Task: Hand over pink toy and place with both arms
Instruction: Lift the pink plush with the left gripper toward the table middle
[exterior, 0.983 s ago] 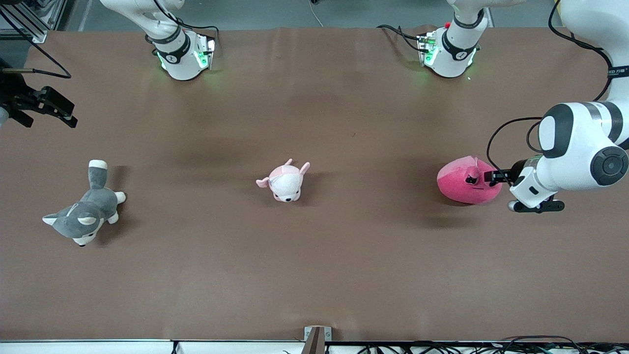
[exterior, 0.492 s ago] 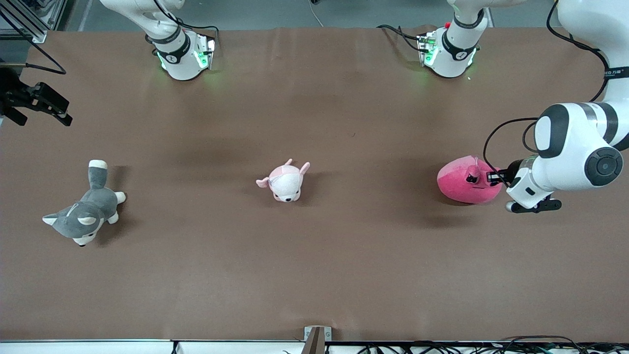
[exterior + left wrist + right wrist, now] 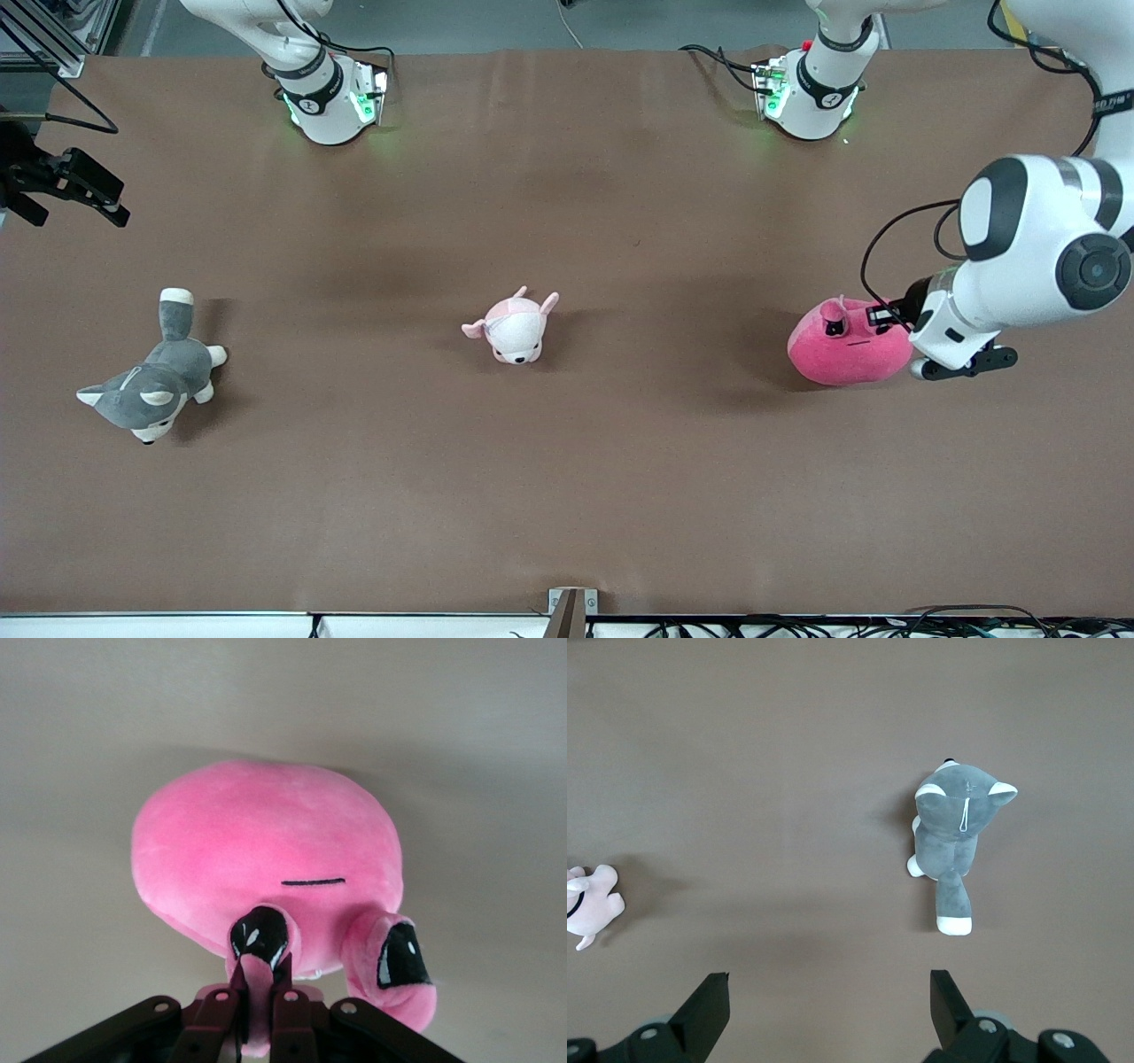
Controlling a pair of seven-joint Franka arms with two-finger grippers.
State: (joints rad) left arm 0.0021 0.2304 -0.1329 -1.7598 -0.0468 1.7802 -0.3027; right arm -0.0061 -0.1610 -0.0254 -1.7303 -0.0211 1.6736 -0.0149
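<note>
Pink toy (image 3: 843,354): at left arm's end of table (image 3: 567,496), apparently just lifted | Left hand (image 3: 886,316): clamped on toy's small protruding part, a pinchable hold on a round body | Right hand (image 3: 84,190): open, waiting above table edge, presumably for handover.

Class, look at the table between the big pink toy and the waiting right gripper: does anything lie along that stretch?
Yes. The small pale pink plush lies mid-table between the pink toy, pinched by the left gripper, and the open right gripper waiting at the table's edge.
</note>
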